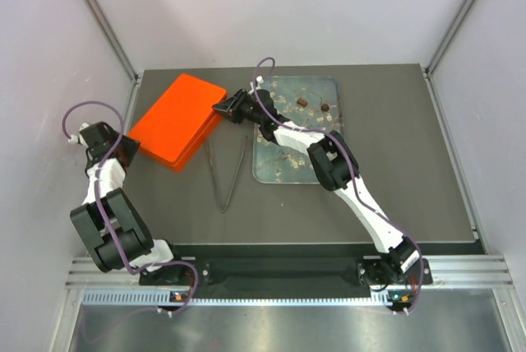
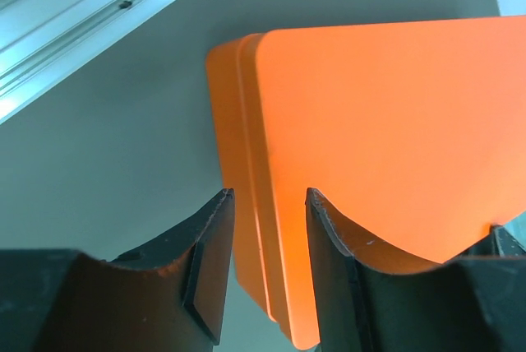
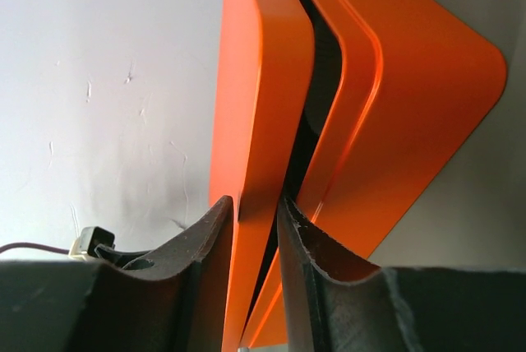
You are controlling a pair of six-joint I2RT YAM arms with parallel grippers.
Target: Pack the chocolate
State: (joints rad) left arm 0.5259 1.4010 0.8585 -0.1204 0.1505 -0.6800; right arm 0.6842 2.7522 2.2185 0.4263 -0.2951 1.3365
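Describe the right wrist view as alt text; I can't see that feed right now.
The right pincer grips the thin edge of one orange box half, parted by a dark gap from the other half beside it. A pale wall lies behind.

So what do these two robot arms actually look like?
The left arm and right arm are white links with bulky black joints. A thin purple cable loops along each. The left gripper and right gripper each have two black, curved fingers.
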